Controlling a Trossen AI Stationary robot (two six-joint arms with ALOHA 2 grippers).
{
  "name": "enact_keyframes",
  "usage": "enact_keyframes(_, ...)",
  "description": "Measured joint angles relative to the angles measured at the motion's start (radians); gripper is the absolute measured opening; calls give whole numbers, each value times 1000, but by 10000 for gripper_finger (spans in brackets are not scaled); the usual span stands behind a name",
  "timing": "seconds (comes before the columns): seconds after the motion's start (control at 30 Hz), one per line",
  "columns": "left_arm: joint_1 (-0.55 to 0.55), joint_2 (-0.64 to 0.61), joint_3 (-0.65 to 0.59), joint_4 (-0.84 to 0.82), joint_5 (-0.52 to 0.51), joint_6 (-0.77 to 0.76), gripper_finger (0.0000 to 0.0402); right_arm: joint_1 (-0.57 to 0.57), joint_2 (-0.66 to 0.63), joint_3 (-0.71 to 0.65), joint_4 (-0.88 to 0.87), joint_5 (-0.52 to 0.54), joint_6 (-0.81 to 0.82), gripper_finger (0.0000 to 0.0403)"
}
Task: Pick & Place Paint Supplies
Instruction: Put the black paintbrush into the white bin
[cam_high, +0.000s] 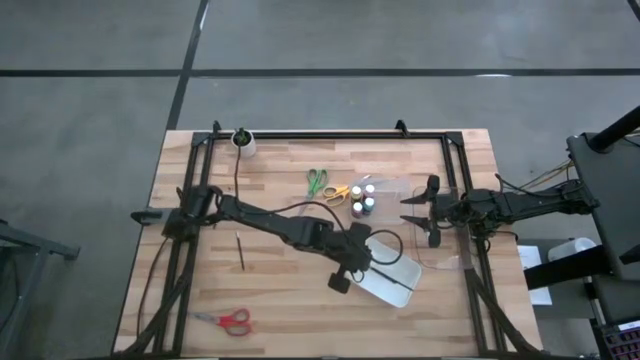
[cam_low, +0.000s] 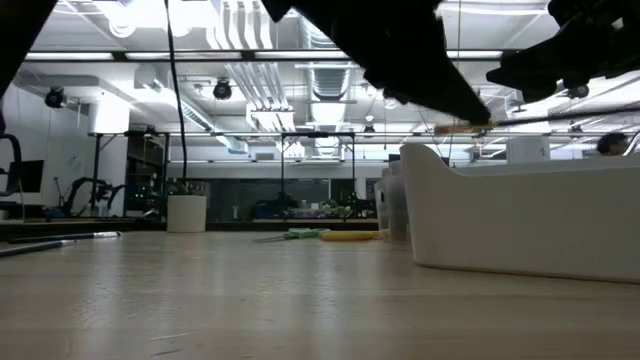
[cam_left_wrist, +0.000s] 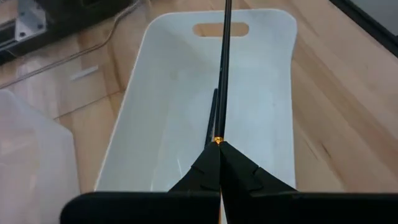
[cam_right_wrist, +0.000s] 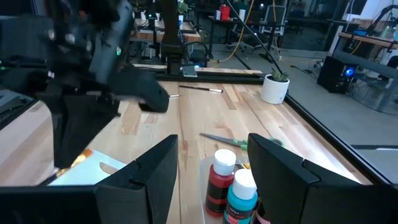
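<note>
Placing step: left gripper (cam_left_wrist: 219, 155), fingers clamped on a thin dark brush (cam_left_wrist: 224, 74), poised over the white tray (cam_left_wrist: 155, 93), release due next; right gripper (cam_right_wrist: 211, 168), fingers apart, empty, beside the paint bottles (cam_right_wrist: 231, 183).

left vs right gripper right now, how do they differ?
Left gripper: jaws shut on a thin dark brush, held over the white tray. Right gripper: jaws open, holding nothing, waiting near the paint bottles. In the high view the left arm reaches across the table to the tray, while the right stays at the table's right side. Both are dark two-finger grippers.
</note>
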Motion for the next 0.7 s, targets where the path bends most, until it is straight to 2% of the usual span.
enact_keyframes(0.7,39,79,-33,54,48,-88,0,0,-1,0,-1,0,0,191)
